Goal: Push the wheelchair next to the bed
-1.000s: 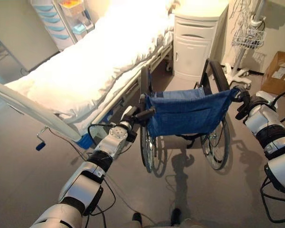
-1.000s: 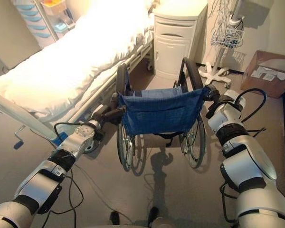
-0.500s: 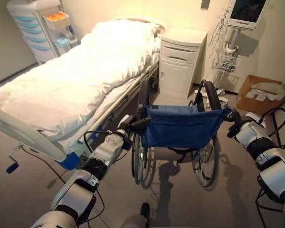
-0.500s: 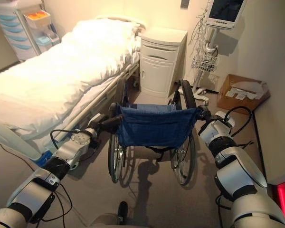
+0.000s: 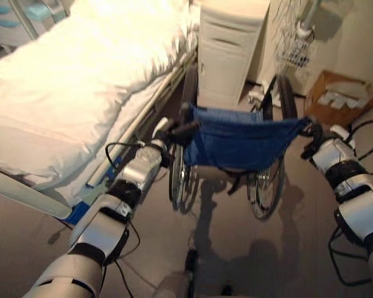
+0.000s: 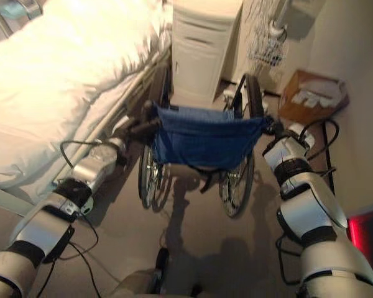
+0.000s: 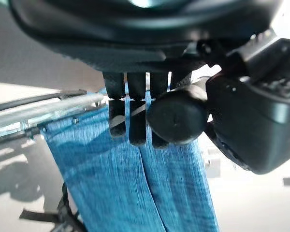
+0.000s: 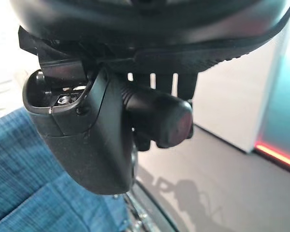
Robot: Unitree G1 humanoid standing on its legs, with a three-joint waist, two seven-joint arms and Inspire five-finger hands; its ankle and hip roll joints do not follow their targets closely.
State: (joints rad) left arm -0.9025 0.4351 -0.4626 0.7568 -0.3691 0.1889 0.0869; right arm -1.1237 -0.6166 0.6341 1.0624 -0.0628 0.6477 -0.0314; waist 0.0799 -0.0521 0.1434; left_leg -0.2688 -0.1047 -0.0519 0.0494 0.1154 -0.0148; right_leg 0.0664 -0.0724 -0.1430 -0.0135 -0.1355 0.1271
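The wheelchair has a blue cloth backrest and dark wheels, and stands close beside the bed with its white bedding. My left hand is shut on the wheelchair's left push handle, with the fingers curled over it. On the other side, my right hand grips the right push handle, thumb and fingers wrapped round it. The front of the wheelchair points toward a white bedside cabinet.
A wire basket on a wheeled stand and a cardboard box sit right of the cabinet. The bed's foot rail runs at lower left. A wall with a red glowing strip lies close on the right.
The wheelchair has rolled forward along the bed, closer to the cabinet. Both hands stay on the handles. The camera has shifted with the walk.
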